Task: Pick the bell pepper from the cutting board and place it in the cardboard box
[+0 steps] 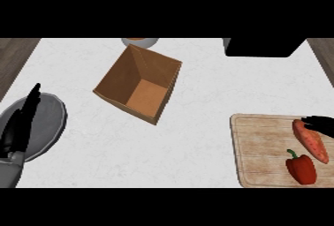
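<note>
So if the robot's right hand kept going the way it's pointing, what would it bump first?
Probably the orange-red vegetable piece on the cutting board. The right hand points left right beside it, though its height above the board is unclear.

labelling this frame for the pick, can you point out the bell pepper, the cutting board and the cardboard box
bell pepper [302,167], head view, on its red body
cutting board [261,150], head view, on bare wood left of the pepper
cardboard box [145,97], head view, on its inner floor

Bell pepper [301,168] lies on the cutting board [261,150] below the right hand in the picture — cardboard box [139,84] well left
</note>
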Controlling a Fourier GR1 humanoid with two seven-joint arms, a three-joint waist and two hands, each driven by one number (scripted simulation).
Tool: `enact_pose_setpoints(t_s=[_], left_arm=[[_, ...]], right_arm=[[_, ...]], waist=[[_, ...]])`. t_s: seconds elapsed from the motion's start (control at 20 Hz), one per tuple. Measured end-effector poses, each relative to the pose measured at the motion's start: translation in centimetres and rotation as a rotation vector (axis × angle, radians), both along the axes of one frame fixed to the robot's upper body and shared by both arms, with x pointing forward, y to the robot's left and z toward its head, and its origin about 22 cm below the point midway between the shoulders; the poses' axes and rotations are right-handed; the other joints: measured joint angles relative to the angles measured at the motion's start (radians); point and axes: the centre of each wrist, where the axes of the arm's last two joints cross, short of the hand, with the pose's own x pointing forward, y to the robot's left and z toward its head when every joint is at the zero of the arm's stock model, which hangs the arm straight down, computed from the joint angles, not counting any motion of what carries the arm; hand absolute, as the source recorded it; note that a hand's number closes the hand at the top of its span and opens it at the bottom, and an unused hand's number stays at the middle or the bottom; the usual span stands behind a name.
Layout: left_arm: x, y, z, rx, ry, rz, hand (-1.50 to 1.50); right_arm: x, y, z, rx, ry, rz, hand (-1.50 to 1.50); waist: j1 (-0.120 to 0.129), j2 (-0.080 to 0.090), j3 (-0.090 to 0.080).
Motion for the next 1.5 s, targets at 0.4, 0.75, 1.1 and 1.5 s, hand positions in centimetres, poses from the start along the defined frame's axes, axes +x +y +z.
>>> enact_pose_setpoints(t_s=[0.4,0.75,1.1,1.5], left_arm=[[-0.7,0.5,-0.3,0.004,0.003,0.011,0.0],[-1.1,0.9,-0.1,0.005,0.008,0.02,0.0],[-1.1,0.2,-0.2,0.005,0.0,0.025,0.0],[-1.0,0.4,0.0,0.004,0.003,0.037,0.0]], right_arm=[[2.5,3.1,-1.6,-0.139,0.052,0.081,-1.5],[2.7,4.7,-3.4,-0.173,0.067,0.104,-1.5],[2.6,4.9,-3.1,-0.167,0.059,0.112,-1.5],[0.7,5.4,-2.6,-0.124,0.059,0.158,-1.5]], waist=[[-0.014,-0.003,-0.001],[-0.022,-0.005,-0.002],[-0.026,-0.006,-0.002],[-0.031,-0.007,-0.002]])
